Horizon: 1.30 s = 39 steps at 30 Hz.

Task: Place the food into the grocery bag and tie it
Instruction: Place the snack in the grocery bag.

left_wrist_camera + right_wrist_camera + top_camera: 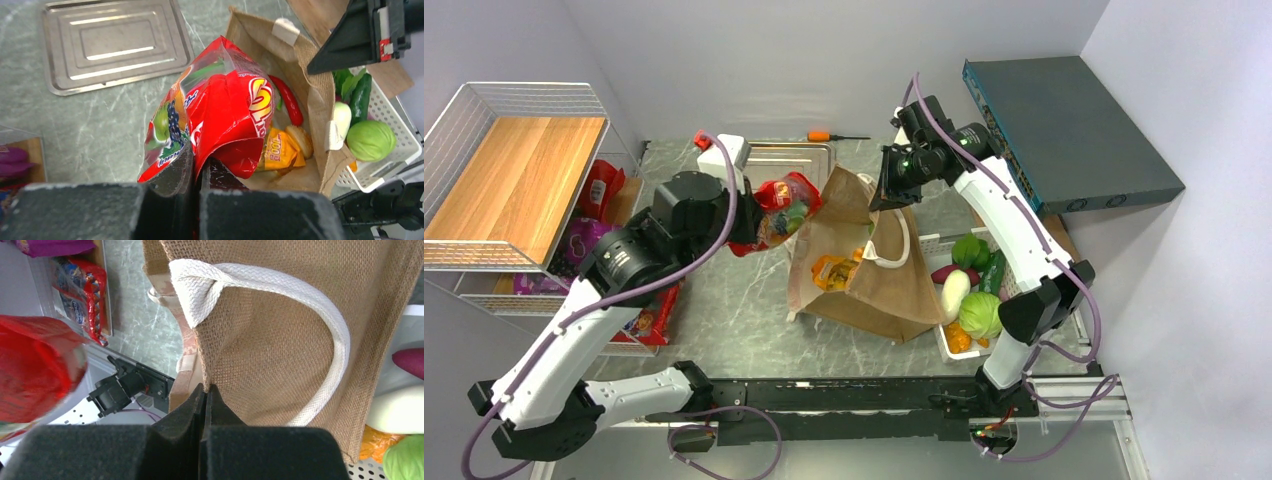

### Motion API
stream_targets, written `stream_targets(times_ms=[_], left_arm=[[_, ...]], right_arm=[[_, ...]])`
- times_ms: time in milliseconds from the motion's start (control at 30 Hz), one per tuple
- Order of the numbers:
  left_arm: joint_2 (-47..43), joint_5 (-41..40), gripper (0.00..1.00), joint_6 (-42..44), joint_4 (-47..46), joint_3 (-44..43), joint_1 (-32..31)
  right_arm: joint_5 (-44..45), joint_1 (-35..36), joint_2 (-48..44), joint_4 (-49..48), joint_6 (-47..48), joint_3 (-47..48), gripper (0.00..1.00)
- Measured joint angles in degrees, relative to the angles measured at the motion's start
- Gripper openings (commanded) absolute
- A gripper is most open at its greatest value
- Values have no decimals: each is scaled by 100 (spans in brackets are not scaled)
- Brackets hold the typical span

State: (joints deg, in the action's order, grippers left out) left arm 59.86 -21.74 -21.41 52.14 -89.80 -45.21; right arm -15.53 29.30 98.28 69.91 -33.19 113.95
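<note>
Risk: red snack packet (225, 115), pinched in left gripper (196, 169), hung at grocery bag (889, 290) mouth; right gripper (205, 394) clamped its rim. Poss. rim slip, mouth folding, pkt snagging.

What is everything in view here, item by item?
grocery bag: one, brown, white handles, table centre
red snack packet: one, red, left of bag mouth
orange packet: one, orange, inside bag
red chili: one, red, inside bag
metal tray: one, silver, far side of table
screwdriver: one, orange handle, behind tray
white basket: one, white, right of bag
vegetables: several, green, white, purple, in basket
wire rack: one, white, far left
flat box: one, dark grey, far right
left gripper: one, black, shut on red snack packet
right gripper: one, black, shut on grocery bag's edge
</note>
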Motion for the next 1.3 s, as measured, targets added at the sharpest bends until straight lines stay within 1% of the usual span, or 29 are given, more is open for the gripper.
stream_targets(times_ms=[233,467,800,967,1000,1033,1067,1100,1233,1300], left_arm=[[96,686,0,-249,-177,667,212],[481,1314,0,-426,-643,986,358],[1060,2048,0,-525,-1202,1001,570],[1086,2216,0,-527,-1296,1003,654],[1086,2225,5,-527,-1331,1003,662],[1086,2240,52,-527,-1364,1003,675],[1086,2249,93,-527,-1394,1008,680],[1086,2262,99,-529,-1427,1012,688],[1073,2439,99,-629,-1858,1016,704],[1078,2490,99,-654,-1904,979,704]], right_arm=[[-87,-74,-55,-42,-48,-197,0],[-385,-258,-131,-107,68,-317,0],[-520,-308,-138,-105,273,-317,0],[-518,-334,-166,-103,278,-326,0],[-518,-337,-168,-103,278,-326,0],[-518,-341,-168,-103,275,-326,0],[-520,-345,-168,-103,278,-326,0],[-525,-348,-168,-103,278,-326,0],[-562,-361,-168,-103,293,-326,0],[-603,-367,-168,-101,306,-326,0]])
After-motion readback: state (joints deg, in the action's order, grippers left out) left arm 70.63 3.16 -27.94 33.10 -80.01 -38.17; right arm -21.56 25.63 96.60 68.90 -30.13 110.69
